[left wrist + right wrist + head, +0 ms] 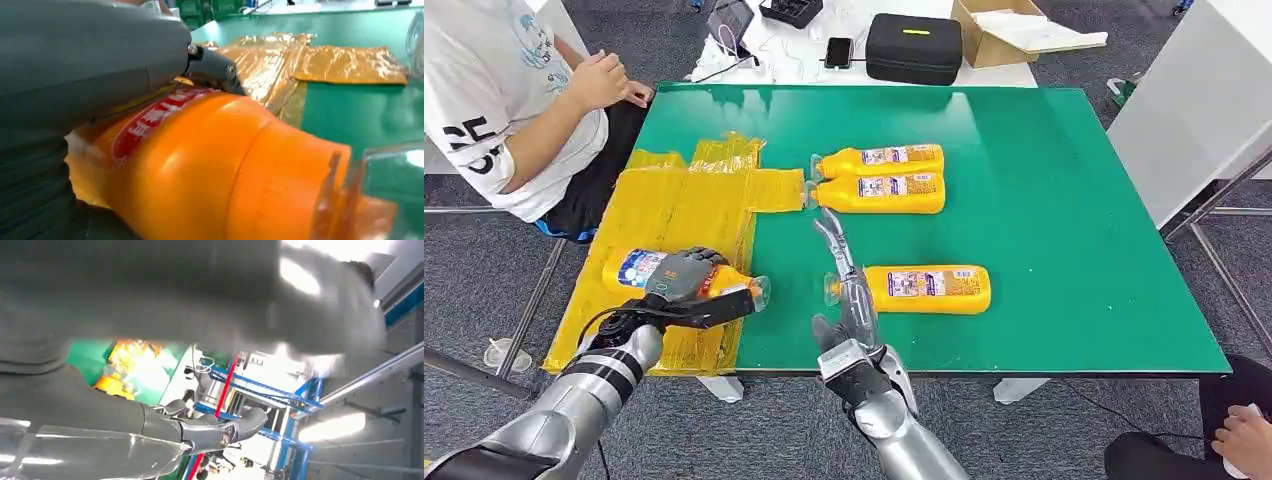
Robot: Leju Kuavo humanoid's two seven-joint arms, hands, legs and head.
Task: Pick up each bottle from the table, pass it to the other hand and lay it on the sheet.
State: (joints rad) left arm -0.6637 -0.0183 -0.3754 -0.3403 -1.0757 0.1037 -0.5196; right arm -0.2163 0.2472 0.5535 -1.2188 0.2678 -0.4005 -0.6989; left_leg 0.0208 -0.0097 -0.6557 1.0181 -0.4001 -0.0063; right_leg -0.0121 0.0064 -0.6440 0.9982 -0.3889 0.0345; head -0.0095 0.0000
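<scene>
My left hand [686, 287] grips an orange bottle [629, 268] lying on the yellow sheet [686, 200] at the table's near left; its clear cap [759, 288] points right. Close up, the same bottle [210, 175] lies under my left hand [85, 65]. My right hand [849, 290] is open, fingers stretched out and pointing away from me, just left of a third orange bottle [929, 288] on the green table [1044, 180]. My right hand [210, 432] holds nothing. Two more orange bottles [886, 159] [884, 191] lie side by side at mid-table.
A seated person [514, 100] is beside the table's far left corner. Behind the table lie a black case [914, 47], a phone [838, 51] and a cardboard box [1004, 30]. A white cabinet [1204, 90] stands at the right.
</scene>
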